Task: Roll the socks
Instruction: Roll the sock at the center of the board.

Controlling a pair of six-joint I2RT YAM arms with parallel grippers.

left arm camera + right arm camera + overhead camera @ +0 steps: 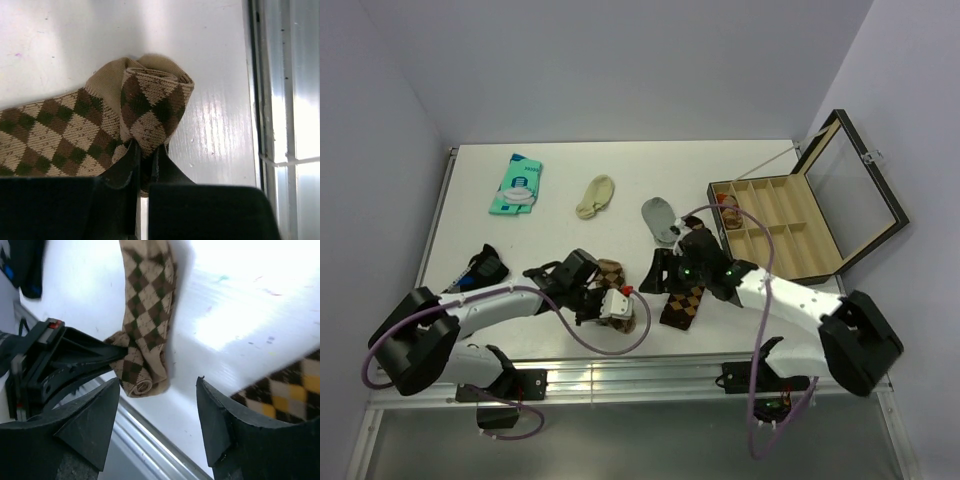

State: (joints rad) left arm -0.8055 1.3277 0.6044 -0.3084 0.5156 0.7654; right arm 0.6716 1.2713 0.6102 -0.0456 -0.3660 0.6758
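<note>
The left gripper point(145, 152) was clamped on the tan sock point(150, 100), whose end at its fingertips was curled into a first turn. The rest lay flat. The right gripper point(159, 382) gaped empty, the dark sock point(285, 390) unrolled just beside it. Most rolling looked undone.

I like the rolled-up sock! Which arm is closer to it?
Left. The left gripper pinches the sock at its rolled end; the right gripper hangs open nearby, not touching it.

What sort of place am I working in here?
Probably a lab test cell, not a home: bare white table between plain walls, an aluminium rail along its near edge, staged argyle socks and a compartment box.
</note>
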